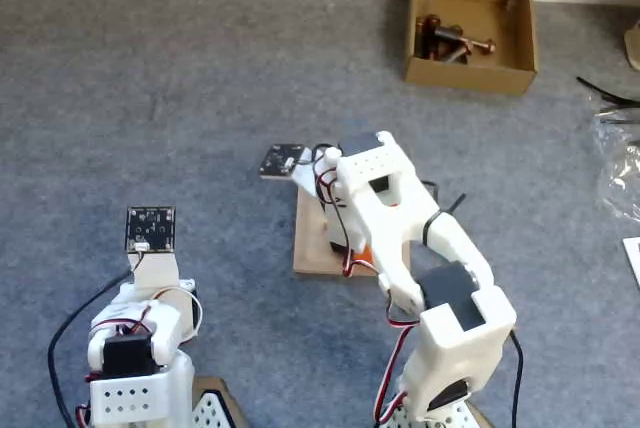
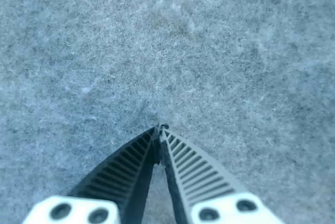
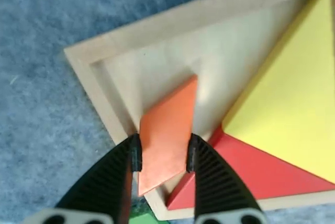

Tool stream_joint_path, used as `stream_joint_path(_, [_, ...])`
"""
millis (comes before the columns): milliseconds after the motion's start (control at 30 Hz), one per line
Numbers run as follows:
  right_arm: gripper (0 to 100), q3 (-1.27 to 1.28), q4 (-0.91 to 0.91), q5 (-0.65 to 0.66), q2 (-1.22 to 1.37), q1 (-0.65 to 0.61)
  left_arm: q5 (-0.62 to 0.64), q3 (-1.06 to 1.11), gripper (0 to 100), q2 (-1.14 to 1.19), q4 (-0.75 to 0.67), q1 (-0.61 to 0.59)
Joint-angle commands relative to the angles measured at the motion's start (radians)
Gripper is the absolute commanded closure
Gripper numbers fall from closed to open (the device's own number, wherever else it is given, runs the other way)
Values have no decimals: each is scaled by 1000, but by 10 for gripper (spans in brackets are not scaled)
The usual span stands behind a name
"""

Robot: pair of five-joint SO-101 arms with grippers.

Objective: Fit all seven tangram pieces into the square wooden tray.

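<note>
The square wooden tray (image 3: pixel 172 20) lies on grey carpet, and in the high view it (image 1: pixel 312 248) sits mid-table, mostly under the right arm. My right gripper (image 3: pixel 163 153) is shut on an orange parallelogram piece (image 3: pixel 167 135), held over the tray's bare corner. A yellow triangle (image 3: pixel 288 109) and a red piece (image 3: pixel 251 174) lie in the tray beside it. A bit of green (image 3: pixel 138 216) shows under the fingers. My left gripper (image 2: pixel 159 132) is shut with nothing in it, pointing at bare carpet near the left arm's base (image 1: pixel 150 248).
A cardboard box (image 1: pixel 470 28) with metal parts stands at the back right. Clear plastic and black cables (image 1: pixel 615 138) lie at the right edge. Open carpet spreads across the left and back of the table.
</note>
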Motion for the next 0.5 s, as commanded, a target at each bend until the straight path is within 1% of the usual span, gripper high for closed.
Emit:
stream_joint_path(0, [993,-2,-16,14,-35,10,2,21,995,7,8,-8])
stream_joint_path(100, [993,-1,-16,77,-35,56,2,21,995,7,8,-8])
stream_joint_path(200, [993,2,-16,95,-35,91,2,21,995,7,8,-8])
stream_joint_path(367, [993,5,-16,100,-35,104,2,21,995,7,8,-8])
stream_joint_path(467, [993,5,-12,161,-35,105,2,21,995,7,8,-8])
